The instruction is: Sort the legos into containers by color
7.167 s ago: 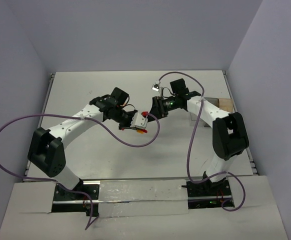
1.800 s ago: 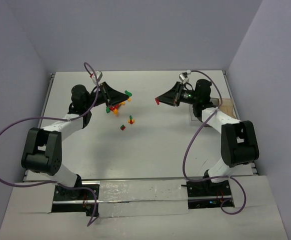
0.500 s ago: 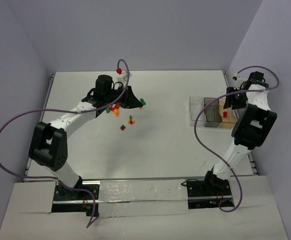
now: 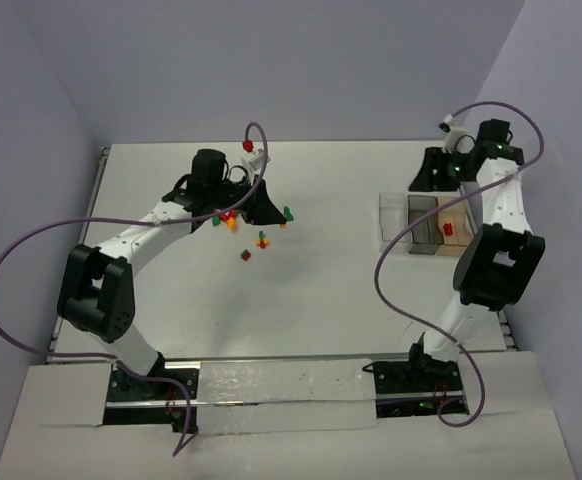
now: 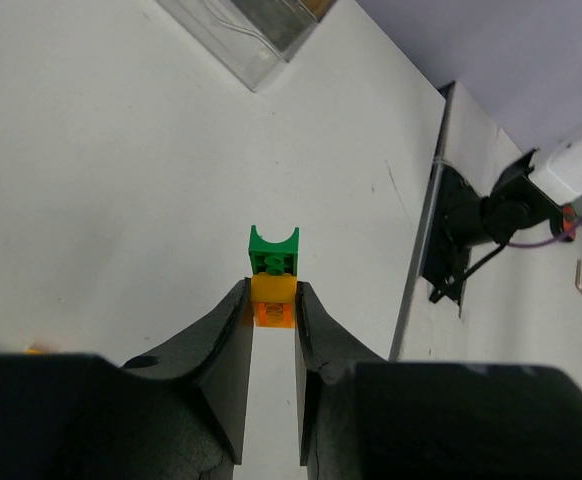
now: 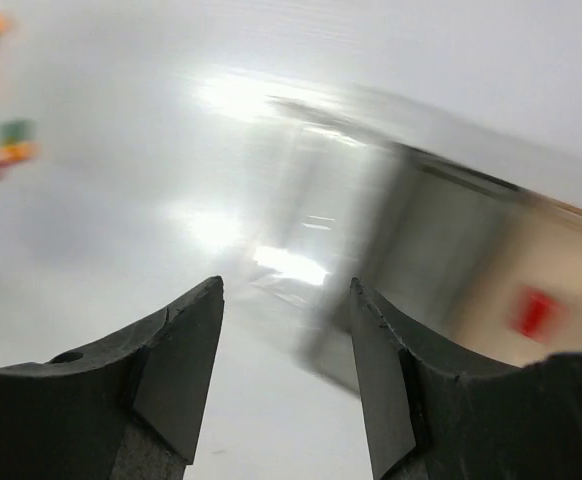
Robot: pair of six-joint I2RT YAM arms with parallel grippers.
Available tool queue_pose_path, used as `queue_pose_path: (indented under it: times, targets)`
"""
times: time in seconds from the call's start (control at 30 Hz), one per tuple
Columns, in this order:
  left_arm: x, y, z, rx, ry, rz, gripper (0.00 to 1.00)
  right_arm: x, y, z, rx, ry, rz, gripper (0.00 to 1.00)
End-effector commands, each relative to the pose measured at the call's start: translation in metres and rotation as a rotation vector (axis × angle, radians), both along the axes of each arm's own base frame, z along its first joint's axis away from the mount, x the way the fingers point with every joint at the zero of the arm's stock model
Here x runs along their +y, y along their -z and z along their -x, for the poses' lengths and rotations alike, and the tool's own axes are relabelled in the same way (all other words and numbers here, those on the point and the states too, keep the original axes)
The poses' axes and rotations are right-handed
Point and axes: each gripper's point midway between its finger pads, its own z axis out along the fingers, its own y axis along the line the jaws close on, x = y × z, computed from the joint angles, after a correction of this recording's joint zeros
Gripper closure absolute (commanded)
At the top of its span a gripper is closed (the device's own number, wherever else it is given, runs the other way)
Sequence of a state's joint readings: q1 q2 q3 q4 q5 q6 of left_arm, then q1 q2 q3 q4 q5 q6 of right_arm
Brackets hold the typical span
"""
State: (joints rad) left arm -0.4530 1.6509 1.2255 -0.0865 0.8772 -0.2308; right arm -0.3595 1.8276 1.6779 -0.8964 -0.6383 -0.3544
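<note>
Left tool: clamped on orange-green lego stack, held above counter | right tool: spread wide, empty, over containers at far right | red lego seen in rightmost bin

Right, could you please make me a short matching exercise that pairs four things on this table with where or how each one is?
Things:
1. left jaws
2. right jaws
3. red brick
4. scattered bricks

Places or states:
A. lying loose on the table
B. open and empty, near the bins
C. inside the bin at the right end of the row
D. shut on an orange brick with a green brick stuck to it

Pairs: 1-D, 2-B, 3-C, 4-A
</note>
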Motion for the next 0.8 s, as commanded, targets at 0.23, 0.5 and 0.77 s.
queue_pose_path:
  times: [0.23, 0.5, 0.77]
  targets:
    - [0.000, -0.048, 0.064, -0.071, 0.310, 0.175, 1.00, 0.257, -0.071, 0.105, -0.055, -0.677, -0.555, 0.44]
    - [-0.002, -0.052, 0.073, -0.032, 0.339, 0.219, 1.00, 0.293, -0.086, 0.129, -0.085, -0.823, -0.584, 0.36]
    - [-0.007, -0.051, 0.077, -0.011, 0.356, 0.223, 1.00, 0.323, -0.087, 0.150, -0.117, -0.924, -0.532, 0.31]
